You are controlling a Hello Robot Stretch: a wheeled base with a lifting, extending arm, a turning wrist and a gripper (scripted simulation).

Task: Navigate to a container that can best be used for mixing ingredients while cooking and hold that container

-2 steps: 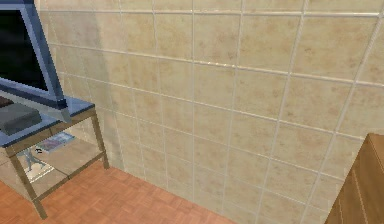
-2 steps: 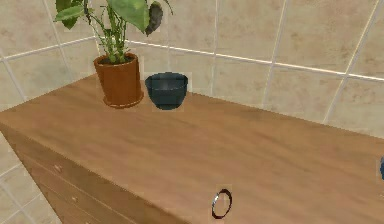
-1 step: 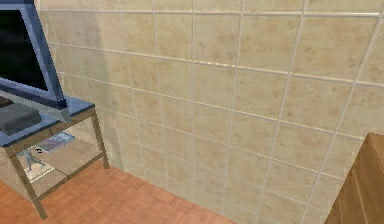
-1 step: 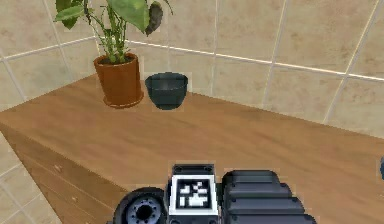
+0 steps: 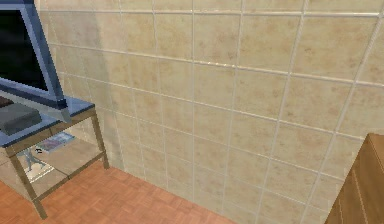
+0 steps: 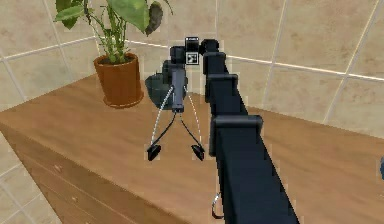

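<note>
In the arm side view the dark arm rises from the bottom edge over a wooden cabinet top. At its far end are the white marker squares. Left of them is my gripper, its dark body hanging above two thin fingers that reach toward the wood. Only bare wooden top lies behind the fingertips, so the gripper holds nothing.
A leafy plant in a terracotta pot stands on the cabinet top by the tiled wall. In the forward view a television sits on a metal-framed stand with papers on its lower shelf. A wooden cabinet corner is at the lower right, above a reddish tiled floor.
</note>
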